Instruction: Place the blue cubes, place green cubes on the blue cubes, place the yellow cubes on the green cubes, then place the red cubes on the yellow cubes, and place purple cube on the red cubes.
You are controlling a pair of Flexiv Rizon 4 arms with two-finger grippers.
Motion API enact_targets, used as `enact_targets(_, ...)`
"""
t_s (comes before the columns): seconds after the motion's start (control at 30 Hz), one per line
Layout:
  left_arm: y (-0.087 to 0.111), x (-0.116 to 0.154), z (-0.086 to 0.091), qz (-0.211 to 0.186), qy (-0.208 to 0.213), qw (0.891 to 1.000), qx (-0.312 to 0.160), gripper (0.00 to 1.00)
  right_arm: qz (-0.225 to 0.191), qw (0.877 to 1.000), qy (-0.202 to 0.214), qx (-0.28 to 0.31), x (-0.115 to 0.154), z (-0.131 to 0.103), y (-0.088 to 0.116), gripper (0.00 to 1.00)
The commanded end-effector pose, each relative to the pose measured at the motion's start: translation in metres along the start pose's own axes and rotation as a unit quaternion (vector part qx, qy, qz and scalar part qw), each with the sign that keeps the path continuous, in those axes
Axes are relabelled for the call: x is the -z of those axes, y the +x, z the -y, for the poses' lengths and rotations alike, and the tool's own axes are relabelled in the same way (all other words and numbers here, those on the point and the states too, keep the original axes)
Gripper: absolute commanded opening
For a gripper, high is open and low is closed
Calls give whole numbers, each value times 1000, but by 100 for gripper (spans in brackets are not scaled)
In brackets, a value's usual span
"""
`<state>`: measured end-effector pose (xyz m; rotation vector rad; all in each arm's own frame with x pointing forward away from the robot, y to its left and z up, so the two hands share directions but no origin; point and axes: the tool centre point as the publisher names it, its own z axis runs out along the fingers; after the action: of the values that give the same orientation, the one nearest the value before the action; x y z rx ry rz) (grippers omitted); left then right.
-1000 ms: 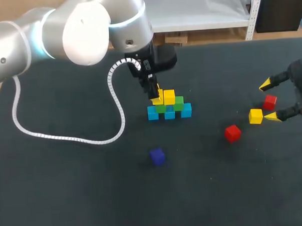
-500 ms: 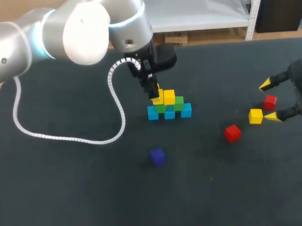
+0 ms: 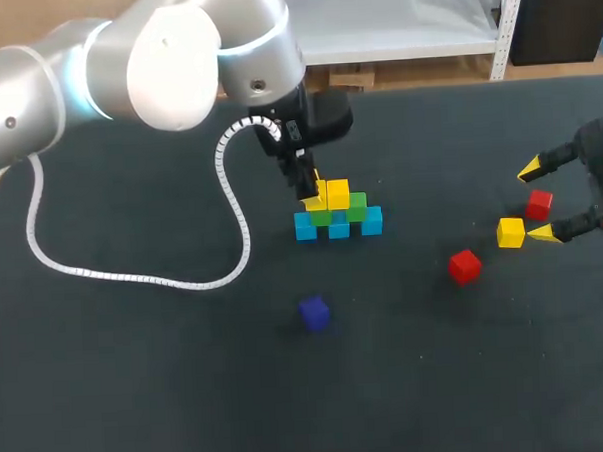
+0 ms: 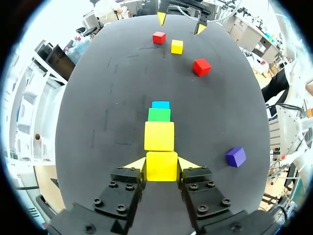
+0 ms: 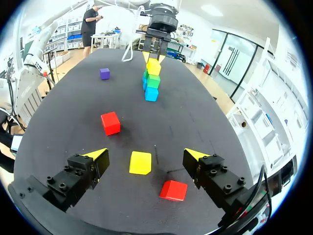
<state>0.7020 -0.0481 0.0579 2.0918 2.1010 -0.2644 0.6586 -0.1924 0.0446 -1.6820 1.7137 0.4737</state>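
The left arm (image 3: 94,65) is brought in from the far left corner and bent down over the middle of the bench (image 3: 139,393), its left hand (image 4: 162,164) pointing steeply down at the stack. The hand is clenched on the held yellow cube (image 4: 161,166), both yellow tips pressed to its opposite sides. This cube is kept level with the placed yellow cube (image 3: 338,194), touching or just beside it, above the green cubes (image 3: 356,206), which are set on the row of blue cubes (image 3: 339,225); whether the held cube already rests on a green cube cannot be told. In the left wrist view the placed yellow cube, a green cube and a blue cube are lined up straight ahead of the fingers. The right hand (image 5: 145,154) is held low near the bench's right edge, its fingers spread wide and released. The loose yellow cube (image 3: 510,233) and a red cube (image 3: 539,204) lie between those fingers, touched by neither. A second red cube (image 3: 464,266) lies between that hand and the stack, apart from both. The purple cube (image 3: 313,312) lies alone on the near side of the stack. A white coiled cable (image 3: 133,273) is looped over the bench's left part.
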Motion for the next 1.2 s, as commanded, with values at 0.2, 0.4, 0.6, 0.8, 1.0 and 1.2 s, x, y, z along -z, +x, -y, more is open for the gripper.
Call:
enact_targets(0.2, -1, 0, -4, -2, 2, 1000, 0, 11, 2, 1000, 0, 1, -1, 0, 1, 100)
enact_targets(0.4, 0, 1, -5, -1, 0, 1000, 0, 31, 2, 1000, 0, 1, -1, 0, 1, 100)
enact_targets(0.6, -1, 1, -4, -2, 1, 1000, -1, 31, 2, 1000, 0, 1, -1, 0, 1, 100)
enact_targets(0.8, 0, 0, -3, -2, 3, 1000, 0, 34, 2, 1000, 0, 1, -1, 0, 1, 100)
enact_targets(1.0, 1, -1, -3, -3, 4, 1000, 2, 37, 2, 1000, 0, 1, -1, 0, 1, 100)
enact_targets(1.2, 1, -1, -3, -5, 4, 1000, 3, 41, 2, 1000, 0, 1, -1, 0, 1, 100)
